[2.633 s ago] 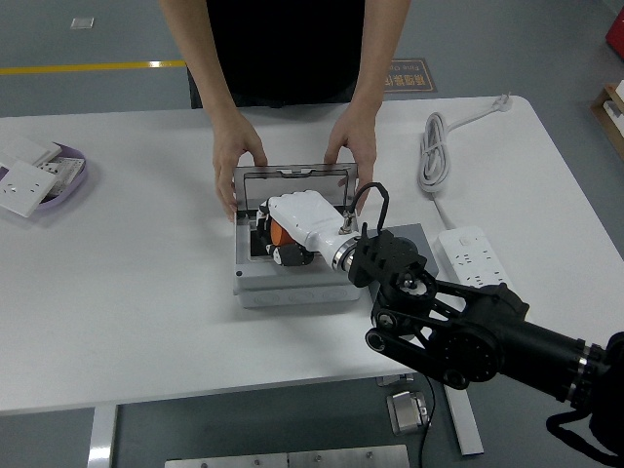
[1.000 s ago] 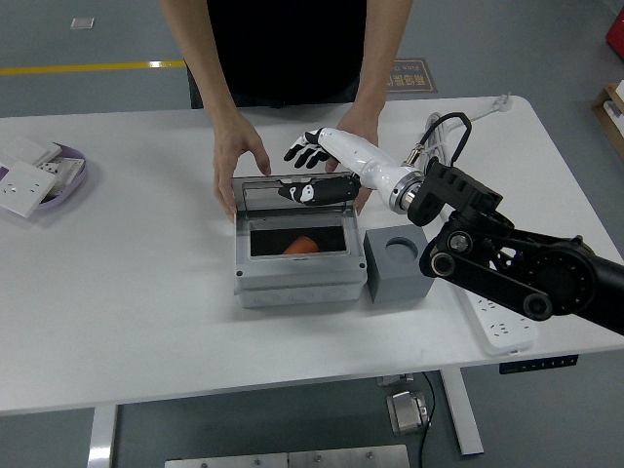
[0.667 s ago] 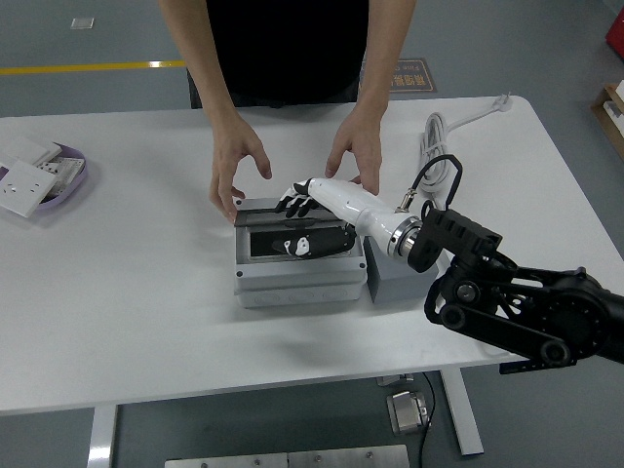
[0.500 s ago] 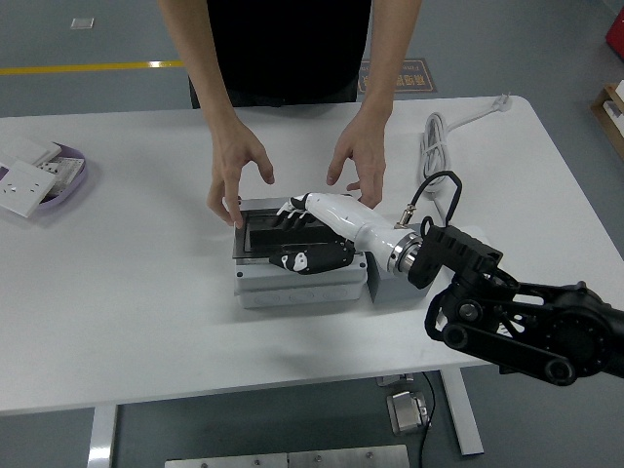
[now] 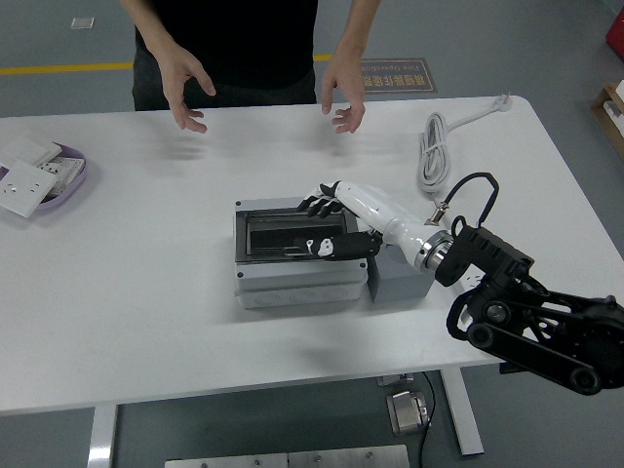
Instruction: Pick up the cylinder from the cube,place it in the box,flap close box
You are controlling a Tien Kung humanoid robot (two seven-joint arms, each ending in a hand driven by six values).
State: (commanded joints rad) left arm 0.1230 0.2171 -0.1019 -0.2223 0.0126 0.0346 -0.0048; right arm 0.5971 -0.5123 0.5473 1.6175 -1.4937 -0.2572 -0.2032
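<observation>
Box: You are looking at a grey box [image 5: 297, 255] near the middle of the white table [image 5: 146, 283]. Its lid [image 5: 292, 232] is lying flat on top, so the box is looking closed.
Right hand: Your robot's right hand [image 5: 336, 222] is reaching in from 4 o'clock. It is moving just above the lid at the box's 3 o'clock side. Its fingers [image 5: 314, 205] are bent downward, and they are holding nothing. The thumb [image 5: 322, 248] is moving above the lid too.
Cylinder: You cannot see it, because the lid is covering the inside of the box.
Cube: The grey cube [image 5: 395, 281] is sitting just beside the box at 3 o'clock, and the white wrist is crossing over it.
Person: A person is standing at 12 o'clock. One hand [image 5: 183, 86] and the other hand [image 5: 343, 93] are up in the air, well apart from the box, with fingers open.
Other things: A coiled white cable [image 5: 434, 146] is lying at 2 o'clock. A purple tray [image 5: 70, 185] of white parts is sitting at 9 o'clock.
</observation>
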